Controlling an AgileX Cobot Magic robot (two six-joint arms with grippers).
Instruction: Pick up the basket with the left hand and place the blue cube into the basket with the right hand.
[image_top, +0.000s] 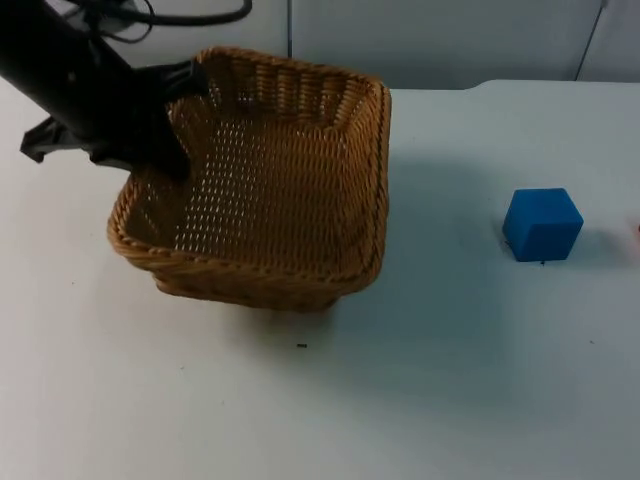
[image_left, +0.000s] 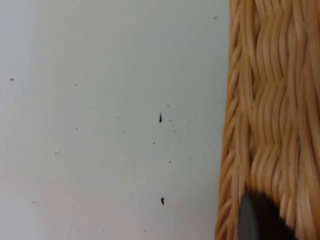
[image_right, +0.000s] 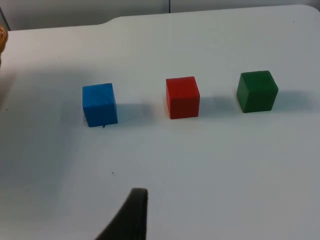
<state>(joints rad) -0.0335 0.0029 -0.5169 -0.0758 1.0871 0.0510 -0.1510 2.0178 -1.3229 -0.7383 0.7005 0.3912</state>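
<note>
1. The left tool (image_top: 185, 120) is clamped onto the far-left rim of the wicker basket (image_top: 280, 215), one finger inside and one outside the wall.
2. The basket looks tipped, its left side up off the white bench (image_top: 420, 400), with a shadow under the near edge. From the left wrist camera you just get the woven wall (image_left: 270, 115) right up close, with a dark fingertip (image_left: 255, 220) against it.
3. The blue cube (image_top: 542, 224) sits on the bench well to the right of the basket, not touching anything.
4. From the right wrist camera the blue cube (image_right: 99, 104) is at the end of a row of three: red cube (image_right: 182, 97) in the middle, green cube (image_right: 257, 91) at the other end, all spaced apart with gaps between.
5. The right tool is back from the cubes, on the near side of them; just one black fingertip (image_right: 132, 215) pokes in, so can't tell if it's released or clenched. It's holding nothing that I can see.
</note>
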